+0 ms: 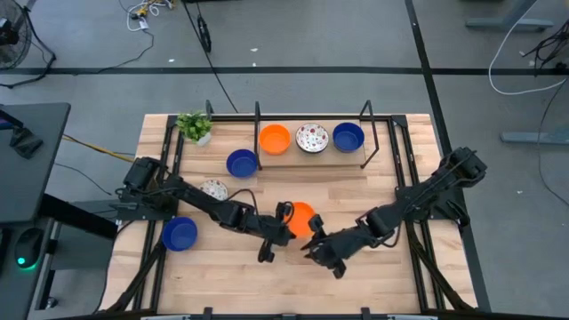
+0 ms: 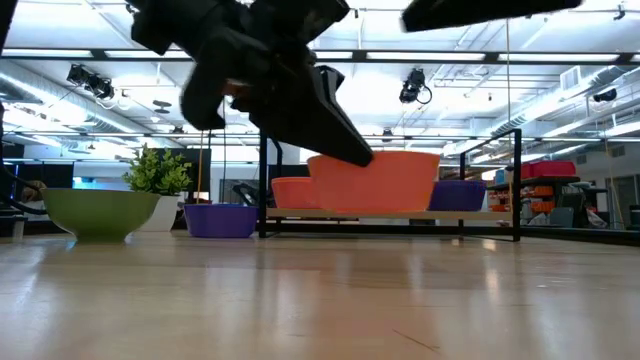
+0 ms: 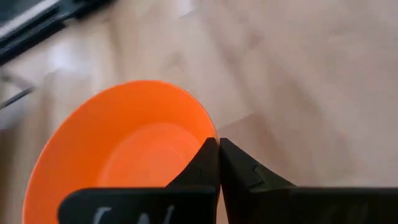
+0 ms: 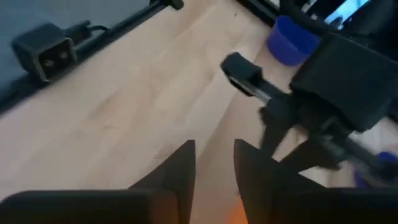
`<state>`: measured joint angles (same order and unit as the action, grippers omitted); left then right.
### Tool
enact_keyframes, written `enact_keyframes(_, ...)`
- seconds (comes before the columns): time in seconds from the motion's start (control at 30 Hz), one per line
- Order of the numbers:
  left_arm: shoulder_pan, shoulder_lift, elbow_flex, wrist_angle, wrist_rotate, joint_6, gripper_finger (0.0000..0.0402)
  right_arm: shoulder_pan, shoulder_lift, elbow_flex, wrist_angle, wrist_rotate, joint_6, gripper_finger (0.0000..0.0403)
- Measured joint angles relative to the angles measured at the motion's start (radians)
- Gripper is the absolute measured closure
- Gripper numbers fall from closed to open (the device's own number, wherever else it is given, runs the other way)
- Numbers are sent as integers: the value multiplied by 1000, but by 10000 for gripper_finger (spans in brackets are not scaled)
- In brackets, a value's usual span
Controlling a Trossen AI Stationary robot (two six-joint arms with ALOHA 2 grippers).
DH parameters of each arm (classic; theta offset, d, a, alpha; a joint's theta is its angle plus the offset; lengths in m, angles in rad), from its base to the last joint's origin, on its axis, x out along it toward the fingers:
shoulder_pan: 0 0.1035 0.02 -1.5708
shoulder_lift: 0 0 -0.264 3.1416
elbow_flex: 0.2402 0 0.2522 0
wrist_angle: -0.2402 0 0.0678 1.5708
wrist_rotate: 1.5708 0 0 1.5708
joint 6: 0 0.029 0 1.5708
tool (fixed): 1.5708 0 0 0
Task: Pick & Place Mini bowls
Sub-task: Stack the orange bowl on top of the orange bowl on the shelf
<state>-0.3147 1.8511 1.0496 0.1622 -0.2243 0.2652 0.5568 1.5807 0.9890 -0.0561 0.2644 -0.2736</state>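
Glossy orange bowl [image 3: 124, 155], wood table [image 1: 373, 191]

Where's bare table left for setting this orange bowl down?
Free: the wood between the rack and the right gripper, and the front strip below both grippers. Crowded: left side, with blue bowls, the speckled bowl and left gripper gripping the orange bowl.

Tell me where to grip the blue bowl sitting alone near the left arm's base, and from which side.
Take the blue bowl by its thin rim, coming straight down from above: it sits upright and open, so one finger can go inside the wall and one outside. The rim side facing the table's middle looks freest, away from the left arm's links. The left end effector is nearer, but already pinches the orange bowl.
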Motion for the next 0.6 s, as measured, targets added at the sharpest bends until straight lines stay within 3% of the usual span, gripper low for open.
enact_keyframes(0.23,49,-93,46,-159,-200,-127,397,106,-43,-1,-184,49,292,301)
enact_keyframes(0.4,170,-140,120,-194,-212,-142,397,181,-30,-10,-205,121,413,322)
enact_keyframes(0.6,374,-146,155,-215,-194,-164,397,214,-31,-56,-168,218,399,346)
